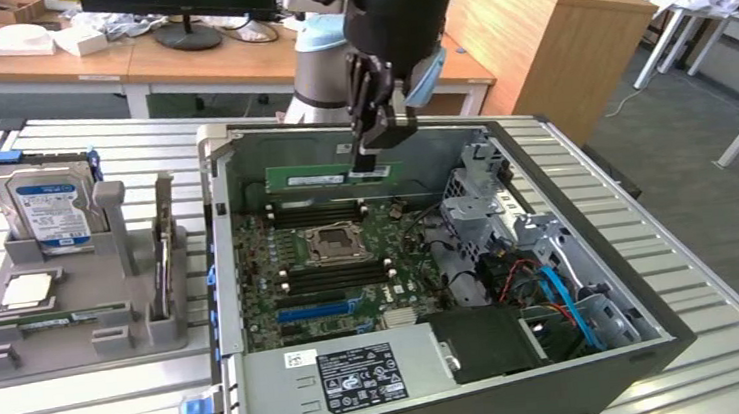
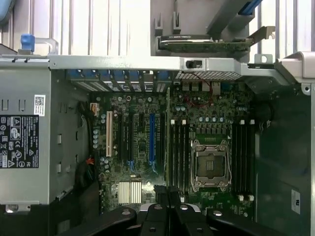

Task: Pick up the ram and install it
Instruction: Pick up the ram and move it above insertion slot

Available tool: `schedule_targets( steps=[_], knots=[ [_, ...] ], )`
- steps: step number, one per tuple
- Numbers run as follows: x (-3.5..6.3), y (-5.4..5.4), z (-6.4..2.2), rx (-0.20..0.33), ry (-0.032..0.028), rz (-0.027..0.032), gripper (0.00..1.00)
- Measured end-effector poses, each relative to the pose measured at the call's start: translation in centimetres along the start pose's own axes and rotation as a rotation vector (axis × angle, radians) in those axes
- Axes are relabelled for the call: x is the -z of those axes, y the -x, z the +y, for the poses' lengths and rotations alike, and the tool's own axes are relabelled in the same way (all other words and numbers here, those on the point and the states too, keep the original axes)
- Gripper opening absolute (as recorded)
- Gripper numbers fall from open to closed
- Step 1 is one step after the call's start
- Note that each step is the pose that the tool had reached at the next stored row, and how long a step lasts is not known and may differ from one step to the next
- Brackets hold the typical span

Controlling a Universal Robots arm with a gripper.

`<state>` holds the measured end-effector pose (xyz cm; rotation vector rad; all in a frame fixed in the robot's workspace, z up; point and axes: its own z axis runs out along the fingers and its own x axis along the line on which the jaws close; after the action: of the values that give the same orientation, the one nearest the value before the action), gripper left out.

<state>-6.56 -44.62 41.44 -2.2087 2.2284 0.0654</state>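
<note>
Clamped on the ram [image 1: 314,179] near its right end in the exterior view, fingers [image 1: 369,157] pressed against the board; held on edge over the far side of the open case [image 1: 218,180]; long axis left to right, parallel to the black memory slots [image 1: 330,213] just below and nearer.

Jaws pinch ram [image 2: 168,147] edge-on over motherboard [image 2: 135,147].

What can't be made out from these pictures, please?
Exterior view: gripped end of the ram, covered by the end effector.
Exterior view: hard drive label text, too small.
Wrist view: memory slot latches, too small to tell open or closed.
Wrist view: power supply, cut off by the picture's edge.
</note>
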Motion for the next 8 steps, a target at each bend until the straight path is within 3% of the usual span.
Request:
schedule_targets(
  steps=[8],
  knots=[
    [0.06,0.0,-2.19,0.000,0.0000,0.0001,0.12]
  ],
)
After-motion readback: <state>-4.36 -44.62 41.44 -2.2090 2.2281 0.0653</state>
